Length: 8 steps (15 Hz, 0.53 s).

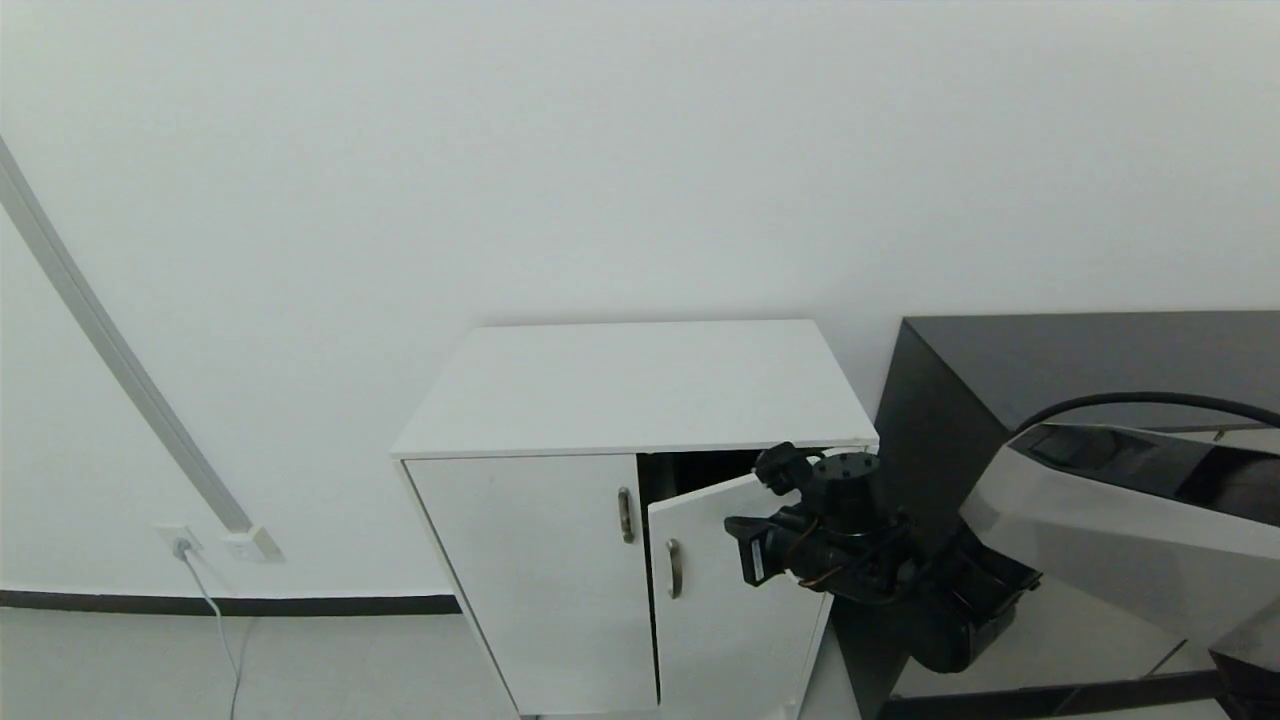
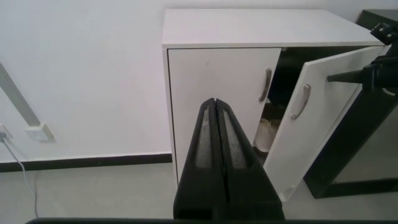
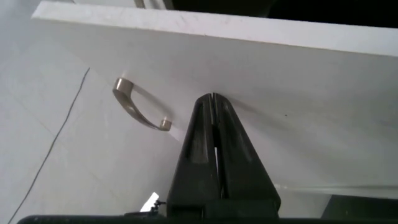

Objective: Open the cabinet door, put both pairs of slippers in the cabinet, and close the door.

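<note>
Right gripper (image 3: 214,98) closed (empty) at ajar cabinet door (image 3: 298,68), left gripper (image 2: 215,102) closed, holding nothing

A low white two-door wooden cabinet (image 1: 630,385) with a flat top stands against the wall. Its left-hand door (image 1: 530,570) is shut. The right-hand door (image 1: 730,610) is swung partly outward, its curved metal handle (image 1: 674,568) near the free edge. A pale pair of slippers (image 2: 268,134) sits low inside the cabinet, behind the gap.

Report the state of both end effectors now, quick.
Left end effector: closed, holding nothing.
Right end effector: closed, holding nothing, tips at the partly open cabinet door, beside its handle.
</note>
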Available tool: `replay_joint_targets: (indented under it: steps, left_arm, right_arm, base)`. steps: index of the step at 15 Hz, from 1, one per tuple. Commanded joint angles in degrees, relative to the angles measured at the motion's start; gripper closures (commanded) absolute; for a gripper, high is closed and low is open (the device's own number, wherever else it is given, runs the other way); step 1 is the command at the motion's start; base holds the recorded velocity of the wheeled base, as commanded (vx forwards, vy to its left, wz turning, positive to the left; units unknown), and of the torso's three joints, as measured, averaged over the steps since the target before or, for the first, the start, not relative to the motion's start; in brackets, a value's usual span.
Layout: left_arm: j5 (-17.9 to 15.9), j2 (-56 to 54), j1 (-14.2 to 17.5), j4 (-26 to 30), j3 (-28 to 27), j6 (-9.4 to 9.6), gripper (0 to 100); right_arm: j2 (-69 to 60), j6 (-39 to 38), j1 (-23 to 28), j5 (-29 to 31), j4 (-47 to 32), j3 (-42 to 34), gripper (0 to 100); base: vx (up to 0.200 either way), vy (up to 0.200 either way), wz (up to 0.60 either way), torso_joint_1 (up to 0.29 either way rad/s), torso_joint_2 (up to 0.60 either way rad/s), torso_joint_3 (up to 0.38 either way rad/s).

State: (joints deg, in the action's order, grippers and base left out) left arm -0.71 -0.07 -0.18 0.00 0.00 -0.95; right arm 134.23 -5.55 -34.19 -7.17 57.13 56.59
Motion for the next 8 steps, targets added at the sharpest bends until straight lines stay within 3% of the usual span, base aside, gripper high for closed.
replay_joint_targets:
  steps: [1, 8]
  left_arm:
    - [0.1, 0.1, 0.0, 0.0, 0.0, -0.02, 100]
    - [0.1, 0.1, 0.0, 0.0, 0.0, -0.02, 100]
  right_arm:
    - [2.0, 0.0, 0.3, 1.0, 0.0, 1.9, 100]
    - [5.4, 0.1, 2.7, 2.4, -0.3, 8.5, 100]
  base:
    - [0.000, 0.000, 0.00, 0.000, 0.00, 0.000]
    - [0.000, 0.000, 0.00, 0.000, 0.00, 0.000]
